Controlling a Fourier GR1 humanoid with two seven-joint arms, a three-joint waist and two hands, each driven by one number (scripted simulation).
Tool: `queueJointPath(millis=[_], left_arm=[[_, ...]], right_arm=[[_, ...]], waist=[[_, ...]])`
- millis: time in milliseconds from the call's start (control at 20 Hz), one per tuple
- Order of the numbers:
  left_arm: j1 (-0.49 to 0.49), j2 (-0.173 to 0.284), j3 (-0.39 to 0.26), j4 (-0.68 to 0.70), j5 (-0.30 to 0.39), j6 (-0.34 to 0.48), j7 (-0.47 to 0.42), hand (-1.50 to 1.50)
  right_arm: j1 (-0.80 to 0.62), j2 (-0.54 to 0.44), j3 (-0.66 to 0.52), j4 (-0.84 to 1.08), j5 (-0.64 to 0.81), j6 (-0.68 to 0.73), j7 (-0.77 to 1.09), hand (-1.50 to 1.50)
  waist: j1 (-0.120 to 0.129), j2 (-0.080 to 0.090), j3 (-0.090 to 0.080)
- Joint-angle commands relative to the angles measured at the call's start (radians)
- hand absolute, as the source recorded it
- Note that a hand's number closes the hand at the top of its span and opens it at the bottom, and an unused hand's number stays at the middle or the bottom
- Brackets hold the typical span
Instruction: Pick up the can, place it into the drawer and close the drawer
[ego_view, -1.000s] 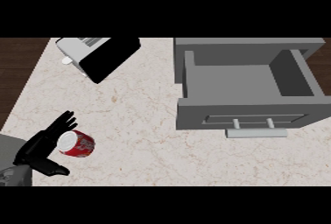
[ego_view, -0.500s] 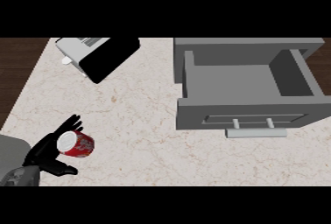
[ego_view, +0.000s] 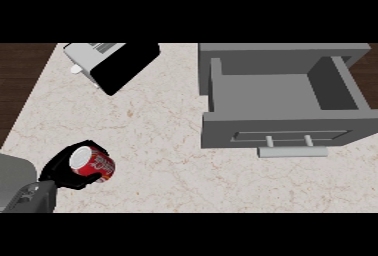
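The black left hand (ego_view: 63, 172) has its fingers curled round the red cylindrical can (ego_view: 94, 163) at the lower left of the pale marbled counter (ego_view: 148, 135) (white top tilted leftward), well apart from the open grey drawer (ego_view: 284, 100) at right.

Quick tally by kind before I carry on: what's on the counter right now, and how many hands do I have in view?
Cans: 1, the red can, held in the left hand
Drawers: 1, the grey drawer, open
Toasters: 1, the toaster at the back left
Hands in view: 1, the left
Total: 3 things, 1 hand
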Motion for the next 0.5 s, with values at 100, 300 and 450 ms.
queueJointPath(millis=[100,300,450], left_arm=[[0.013,-0.039,-0.024,-0.083,0.028,-0.169,-0.061,1.5],[-0.024,-0.064,-0.014,-0.099,0.067,-0.185,-0.038,1.5],[-0.013,-0.131,0.009,-0.197,0.124,-0.07,0.033,1.5]], right_arm=[[-0.004,0.02,-0.007,0.01,0.005,-0.007,0.006,-1.5],[0.059,0.044,-0.006,-0.016,-0.024,0.026,-0.013,-1.5],[0.022,0.044,-0.015,0.015,0.009,0.007,-0.022,-1.5]], waist=[[0.013,-0.006,0.002],[-0.001,-0.005,0.001],[0.02,-0.009,0.003]])
